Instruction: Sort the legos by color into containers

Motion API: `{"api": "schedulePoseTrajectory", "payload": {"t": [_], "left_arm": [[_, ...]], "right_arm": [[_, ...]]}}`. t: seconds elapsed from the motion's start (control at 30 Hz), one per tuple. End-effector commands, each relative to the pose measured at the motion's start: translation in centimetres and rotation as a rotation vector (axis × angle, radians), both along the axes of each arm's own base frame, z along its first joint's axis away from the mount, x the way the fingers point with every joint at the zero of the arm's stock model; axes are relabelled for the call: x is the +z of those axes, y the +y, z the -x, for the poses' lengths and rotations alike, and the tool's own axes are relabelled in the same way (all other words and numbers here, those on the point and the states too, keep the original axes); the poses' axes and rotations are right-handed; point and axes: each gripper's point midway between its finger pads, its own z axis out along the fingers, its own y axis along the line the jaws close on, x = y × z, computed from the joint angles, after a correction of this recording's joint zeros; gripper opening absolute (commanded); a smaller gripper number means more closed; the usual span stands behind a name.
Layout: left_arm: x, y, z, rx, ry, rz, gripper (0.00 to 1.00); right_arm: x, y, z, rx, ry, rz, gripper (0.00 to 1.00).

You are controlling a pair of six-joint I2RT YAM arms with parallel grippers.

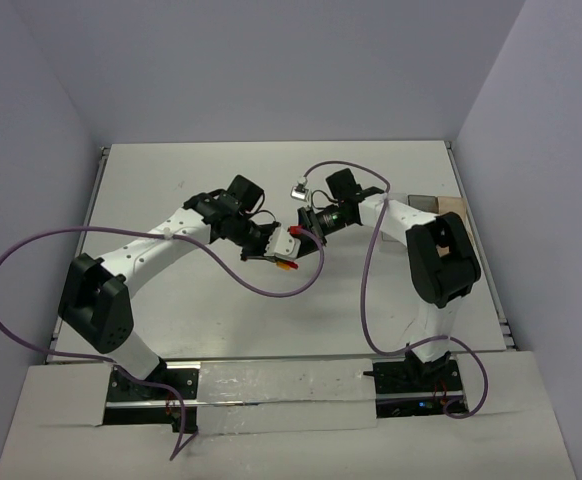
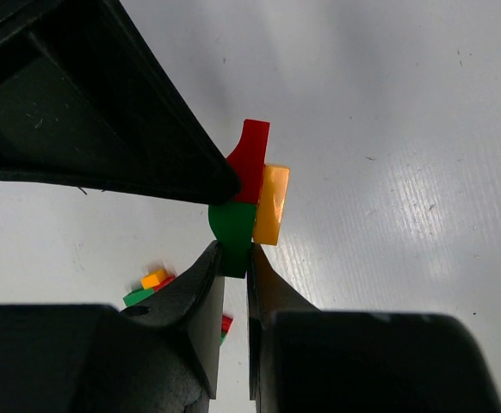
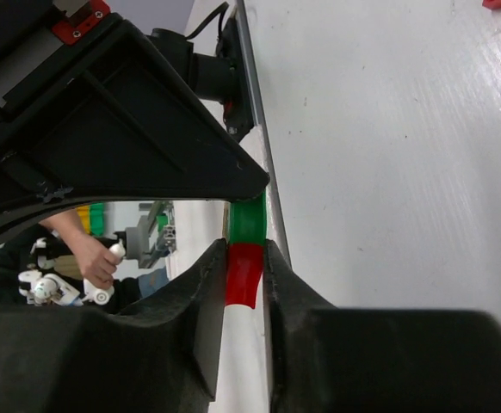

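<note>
The left gripper [image 2: 240, 254] is clamped on the green lego [image 2: 231, 225], and the right gripper [image 3: 244, 256] pinches the red lego [image 3: 243, 277] joined to it, over the middle of the table [image 1: 221, 170]. In the left wrist view the stack's long axis runs from 6 to 12 o'clock. Red sits at 12, and the orange lego [image 2: 270, 205] at 3.

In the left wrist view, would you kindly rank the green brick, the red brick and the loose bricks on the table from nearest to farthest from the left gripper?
1. The green brick, pinched in the left gripper.
2. The red brick, joined just above the green one.
3. The loose bricks, down on the table at lower left.
</note>
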Motion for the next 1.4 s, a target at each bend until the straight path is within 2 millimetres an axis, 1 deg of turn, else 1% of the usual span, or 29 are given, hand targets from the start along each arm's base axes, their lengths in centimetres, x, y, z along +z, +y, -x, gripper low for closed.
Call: {"api": "schedulePoseTrajectory", "payload": {"t": [0.0, 0.03, 0.1, 0.13, 0.17, 0.2, 0.23, 0.27, 0.4, 0.43, 0.47, 0.53, 0.6, 0.63, 0.67, 0.7, 0.73, 0.77, 0.8, 0.83, 0.87, 0.93, 1.03, 1.07, 1.1, 1.13, 1.23, 1.27, 1.37], "left_arm": [[1.4, -1.0, -1.0, -0.008, -0.051, 0.037, 0.04], [1.5, -1.0, -1.0, -0.005, -0.051, 0.037, 0.08], [1.6, -1.1, -1.2, 0.002, -0.056, 0.040, 0.23], [1.8, -1.1, -1.3, 0.018, -0.053, 0.040, 0.41], [1.9, -1.0, -1.5, 0.039, -0.048, 0.041, 0.63], [2.2, -1.0, -1.7, 0.071, -0.036, 0.051, 0.82], [2.6, -0.7, -2.1, 0.100, -0.022, 0.061, 0.94], [3.2, -0.4, -2.4, 0.137, 0.000, 0.080, 0.99], [6.2, 1.1, -3.8, 0.263, 0.102, 0.191, 0.99], [7.6, 1.9, -4.1, 0.314, 0.159, 0.250, 0.99], [8.7, 2.1, -4.1, 0.326, 0.189, 0.303, 0.99], [10.2, 3.5, -4.7, 0.426, 0.287, 0.395, 0.99], [11.3, 4.5, -5.4, 0.589, 0.451, 0.478, 0.99], [11.9, 4.9, -5.6, 0.639, 0.512, 0.525, 0.99], [12.3, 5.0, -5.8, 0.692, 0.583, 0.566, 0.99], [12.8, 5.0, -6.1, 0.763, 0.684, 0.621, 0.99], [12.0, 5.0, -5.9, 0.792, 0.758, 0.635, 0.99], [12.3, 4.8, -5.7, 0.802, 0.819, 0.660, 0.99], [13.6, 4.2, -6.1, 0.825, 0.910, 0.723, 0.99], [12.7, 4.3, -5.9, 0.839, 0.932, 0.710, 0.99], [12.9, 3.9, -6.2, 0.877, 1.045, 0.748, 0.99], [13.8, 3.4, -6.3, 0.889, 1.170, 0.796, 0.99], [15.1, 3.2, -7.1, 0.898, 1.228, 0.874, 0.97], [15.1, 3.2, -7.3, 0.917, 1.257, 0.881, 0.97], [15.6, 3.2, -7.4, 0.900, 1.263, 0.915, 0.89], [15.7, 3.2, -7.5, 0.908, 1.287, 0.922, 0.87], [16.6, 3.1, -7.7, 0.890, 1.306, 0.973, 0.77], [16.7, 3.0, -7.9, 0.889, 1.315, 0.983, 0.74], [16.5, 2.7, -8.3, 0.899, 1.325, 0.995, 0.65]], "right_arm": [[2.0, 0.6, -0.1, 0.033, -0.004, -0.060, 0.15], [2.1, 0.6, -0.2, 0.032, -0.003, -0.062, 0.09], [2.2, 0.7, -0.2, 0.035, 0.001, -0.068, 0.04], [2.4, 0.7, -0.2, 0.034, 0.004, -0.072, 0.02], [2.6, 0.7, -0.3, 0.033, 0.007, -0.076, 0.00], [2.9, 0.7, -0.5, 0.030, 0.004, -0.081, 0.00], [3.2, 0.5, -0.8, 0.021, 0.001, -0.084, 0.00], [3.5, 0.3, -1.1, 0.010, -0.002, -0.088, 0.00], [4.5, -0.9, -3.0, -0.064, -0.017, -0.093, 0.00], [5.3, -1.5, -3.9, -0.101, -0.031, -0.100, 0.00], [5.3, -2.0, -4.5, -0.133, -0.038, -0.095, 0.00], [6.5, -2.5, -5.6, -0.196, -0.079, -0.098, 0.00], [8.9, -3.2, -7.1, -0.282, -0.143, -0.121, 0.00], [9.6, -3.4, -7.8, -0.318, -0.175, -0.132, 0.00], [10.2, -3.5, -8.4, -0.344, -0.203, -0.147, 0.00], [11.8, -3.9, -8.9, -0.399, -0.197, -0.174, 0.00], [12.1, -4.0, -9.1, -0.425, -0.191, -0.185, 0.00], [12.7, -4.1, -9.3, -0.449, -0.204, -0.200, 0.00], [13.3, -4.1, -9.9, -0.491, -0.214, -0.216, 0.00], [13.6, -4.2, -9.8, -0.492, -0.222, -0.220, 0.00], [14.3, -4.2, -10.1, -0.530, -0.229, -0.231, 0.00], [15.3, -4.1, -10.3, -0.565, -0.234, -0.262, 0.00], [15.8, -3.8, -10.4, -0.591, -0.218, -0.282, 0.00], [15.9, -3.6, -10.3, -0.585, -0.222, -0.287, 0.00], [15.7, -3.4, -10.1, -0.588, -0.203, -0.289, 0.00], [15.6, -3.1, -9.9, -0.584, -0.195, -0.291, 0.00], [15.2, -2.3, -9.1, -0.574, -0.169, -0.301, 0.00], [14.7, -1.9, -8.8, -0.569, -0.150, -0.300, 0.00], [14.4, -1.3, -8.3, -0.560, -0.131, -0.309, 0.00]]}}
